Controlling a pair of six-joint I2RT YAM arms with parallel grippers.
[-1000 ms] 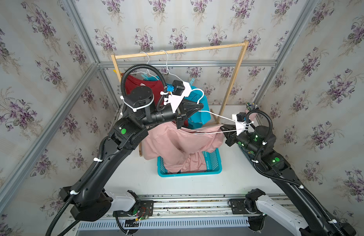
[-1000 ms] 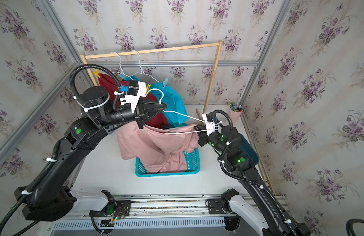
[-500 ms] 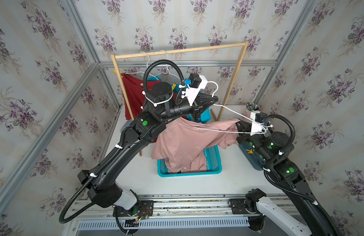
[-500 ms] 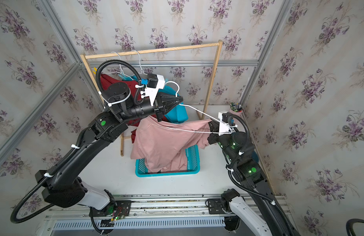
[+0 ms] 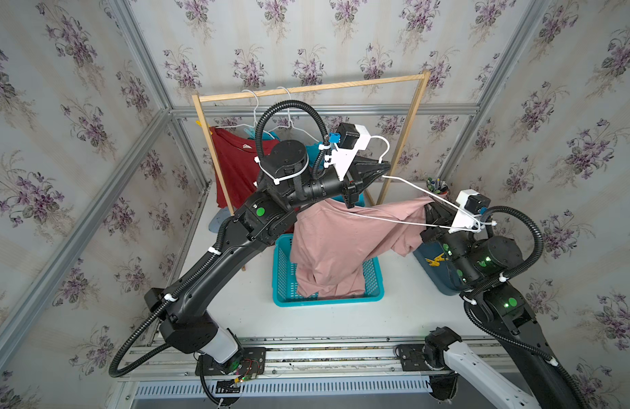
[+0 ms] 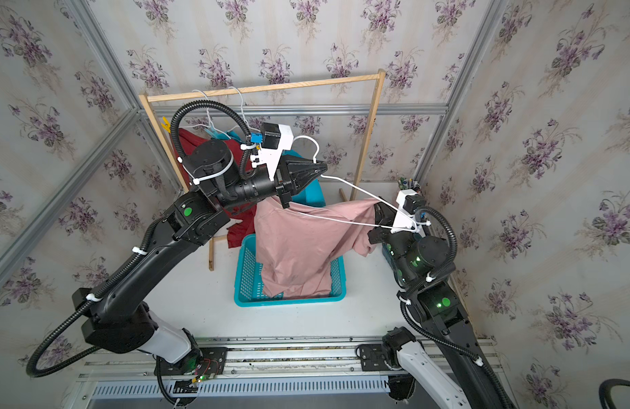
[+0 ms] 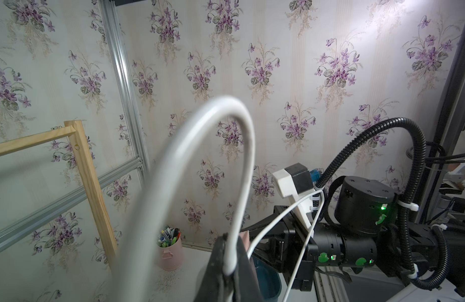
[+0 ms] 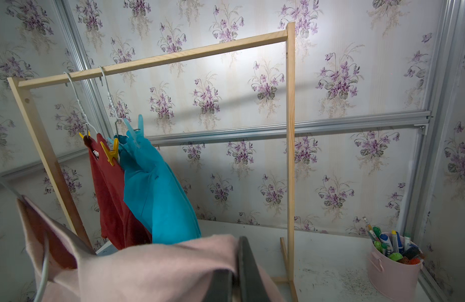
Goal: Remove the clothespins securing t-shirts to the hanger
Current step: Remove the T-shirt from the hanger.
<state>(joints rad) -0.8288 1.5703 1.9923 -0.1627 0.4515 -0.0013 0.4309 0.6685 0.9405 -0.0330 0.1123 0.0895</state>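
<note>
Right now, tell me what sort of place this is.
Likely a robot test cell staged as a laundry corner: floral wallpaper in an aluminium frame, a wooden clothes rack holding a dark red t-shirt pinned by a yellow clothespin, and a turquoise laundry basket.

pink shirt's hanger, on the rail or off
Off. The white hanger sits clear of the wooden rail, its neck pinched in the left end effector.

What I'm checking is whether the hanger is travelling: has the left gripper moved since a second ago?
Yes. In a top view the left gripper shifted from the dark red t-shirt toward the rack's right post.
</note>
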